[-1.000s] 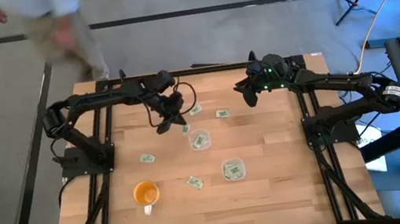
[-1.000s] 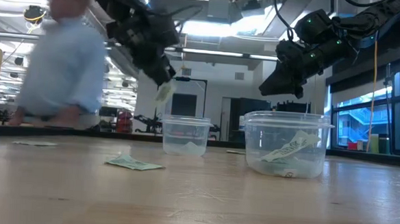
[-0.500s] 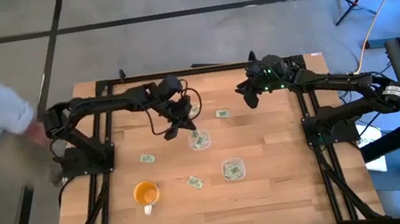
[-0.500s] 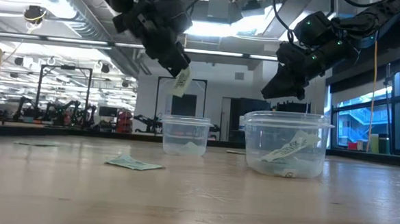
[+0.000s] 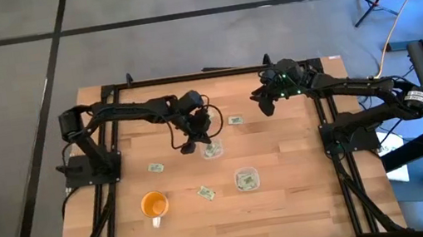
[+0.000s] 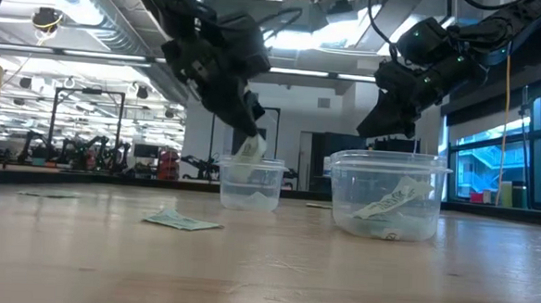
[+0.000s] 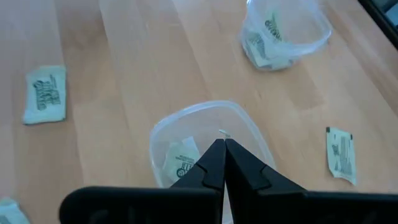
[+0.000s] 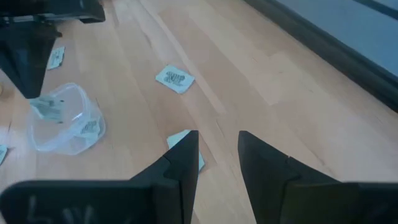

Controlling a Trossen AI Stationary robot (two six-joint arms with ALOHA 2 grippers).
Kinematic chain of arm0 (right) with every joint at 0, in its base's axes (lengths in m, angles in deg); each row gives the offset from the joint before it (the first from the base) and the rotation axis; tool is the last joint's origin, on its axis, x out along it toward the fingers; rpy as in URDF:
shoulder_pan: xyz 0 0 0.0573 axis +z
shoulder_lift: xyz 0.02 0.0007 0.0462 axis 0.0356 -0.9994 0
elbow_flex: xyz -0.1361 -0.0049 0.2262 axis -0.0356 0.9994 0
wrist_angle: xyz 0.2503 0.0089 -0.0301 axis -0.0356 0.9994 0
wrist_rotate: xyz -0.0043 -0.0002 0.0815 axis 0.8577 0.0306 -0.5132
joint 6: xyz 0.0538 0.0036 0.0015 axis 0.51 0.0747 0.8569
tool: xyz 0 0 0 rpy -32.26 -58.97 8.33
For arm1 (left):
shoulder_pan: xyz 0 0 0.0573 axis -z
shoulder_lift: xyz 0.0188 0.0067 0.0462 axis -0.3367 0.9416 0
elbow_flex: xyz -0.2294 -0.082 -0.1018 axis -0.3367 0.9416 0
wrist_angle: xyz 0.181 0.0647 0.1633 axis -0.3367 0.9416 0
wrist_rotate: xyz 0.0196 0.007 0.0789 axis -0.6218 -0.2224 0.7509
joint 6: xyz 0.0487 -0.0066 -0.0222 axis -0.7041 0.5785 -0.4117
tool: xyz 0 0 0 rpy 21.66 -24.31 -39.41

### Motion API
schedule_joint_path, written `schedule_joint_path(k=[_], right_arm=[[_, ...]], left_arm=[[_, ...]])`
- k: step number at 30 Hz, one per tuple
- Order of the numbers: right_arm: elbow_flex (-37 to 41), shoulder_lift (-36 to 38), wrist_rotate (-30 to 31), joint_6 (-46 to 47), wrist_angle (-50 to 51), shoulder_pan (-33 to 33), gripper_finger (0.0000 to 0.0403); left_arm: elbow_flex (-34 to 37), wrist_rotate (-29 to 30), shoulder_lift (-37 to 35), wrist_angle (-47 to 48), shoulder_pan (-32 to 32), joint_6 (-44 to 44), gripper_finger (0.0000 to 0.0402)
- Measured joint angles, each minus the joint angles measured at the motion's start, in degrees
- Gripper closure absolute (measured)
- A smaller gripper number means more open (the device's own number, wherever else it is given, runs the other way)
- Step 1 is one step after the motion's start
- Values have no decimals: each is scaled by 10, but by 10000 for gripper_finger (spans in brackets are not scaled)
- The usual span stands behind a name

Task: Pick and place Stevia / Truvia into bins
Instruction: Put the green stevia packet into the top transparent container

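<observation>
Wooden table point(image 5: 283, 150) (slatted); packets point(image 5: 156, 168) scattered.

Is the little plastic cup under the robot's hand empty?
No. The clear cup under the left hand already has a sweetener packet lying in it, seen through its wall in the left wrist view.

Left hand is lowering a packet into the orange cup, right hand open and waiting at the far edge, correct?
Not the orange cup. The high view shows the left hand holding its packet at the rim of a clear cup; the low view agrees. The right hand is open, waiting at the far edge.
</observation>
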Motion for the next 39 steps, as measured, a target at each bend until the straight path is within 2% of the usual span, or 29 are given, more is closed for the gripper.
schedule_joint_path(k=[12, 15, 18, 23, 32, 39], right_arm=[[0, 0, 0, -2, 0, 0, 286], [0, 0, 0, -2, 0, 0, 286], [0, 0, 0, -2, 0, 0, 286], [0, 0, 0, -2, 0, 0, 286], [0, 0, 0, -2, 1, 0, 286], [0, 0, 0, -3, 1, 0, 286]], left_arm=[[0, 7, 41, 0, 2, -1, 400], [0, 32, 41, -1, 2, 6, 398], [0, 64, 37, 1, 3, 14, 384], [-7, 65, 32, 1, 3, 19, 347], [-21, 66, -34, 35, 12, 22, 303], [-21, 66, -78, 96, 89, 20, 292]])
